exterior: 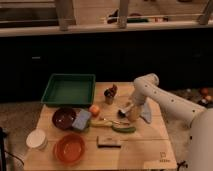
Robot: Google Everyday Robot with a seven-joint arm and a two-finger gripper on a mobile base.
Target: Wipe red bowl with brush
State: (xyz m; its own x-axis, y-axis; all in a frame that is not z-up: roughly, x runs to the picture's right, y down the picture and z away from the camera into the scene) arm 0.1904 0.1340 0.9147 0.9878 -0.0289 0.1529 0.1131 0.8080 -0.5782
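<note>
Pincer (pixel 128 110) lowered close to the table (pixel 145 146); whether it is wide or narrow cannot be told. Brush (pixel 114 121) lies just beside it, toward the red bowl (pixel 69 148), which sits well apart from the pincer.

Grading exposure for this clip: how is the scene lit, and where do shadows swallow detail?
Camera view: dim, warm light on the table; the cabinet front behind is almost black; the pale arm stands out, with the pincer low over the table's right half; no strong glare anywhere.
</note>
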